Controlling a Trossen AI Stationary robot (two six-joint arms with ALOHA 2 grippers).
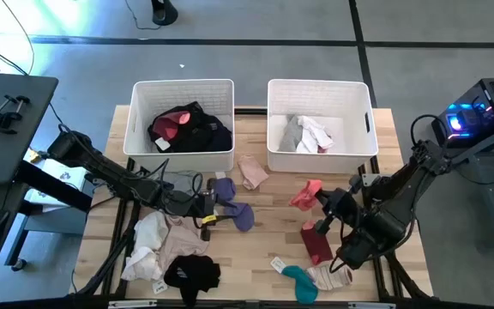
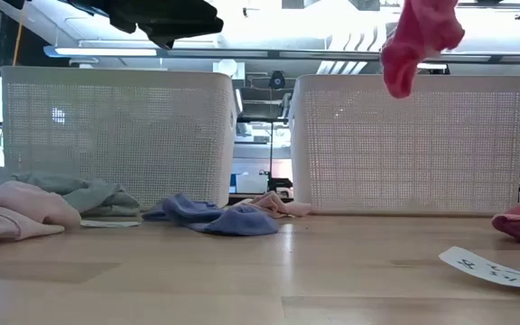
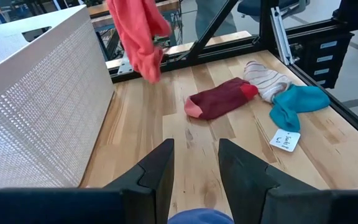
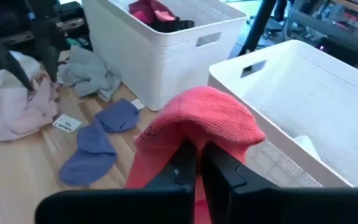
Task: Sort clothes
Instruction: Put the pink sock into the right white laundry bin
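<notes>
My right gripper [image 1: 322, 203] is shut on a coral-pink sock [image 1: 305, 194], held in the air in front of the right white bin [image 1: 319, 153]. The sock also shows in the low view [image 2: 420, 36] and in the left wrist view [image 3: 138, 34]. My left gripper [image 1: 208, 206] is open and empty, raised over two lavender socks [image 1: 240, 215] that lie flat on the table. The left bin [image 1: 183, 159] holds black and maroon clothes [image 1: 187, 127]. The right bin holds white and grey ones [image 1: 307, 133]. My right gripper pinches the coral sock at a fold near its middle [image 4: 194, 127] between its two fingers. The fabric bulges over the fingertips. The fingers slant toward the table's far left. The sock hangs below the fingers [image 2: 404, 68], lifted clear of the table.
A maroon sock [image 1: 316, 243], a teal sock [image 1: 298, 281] and a striped sock [image 1: 331, 276] lie near right. White [image 1: 144, 245], pink [image 1: 178, 240] and black [image 1: 191, 275] clothes are piled near left. A grey garment [image 1: 174, 182] and a cream sock [image 1: 252, 172] lie before the bins.
</notes>
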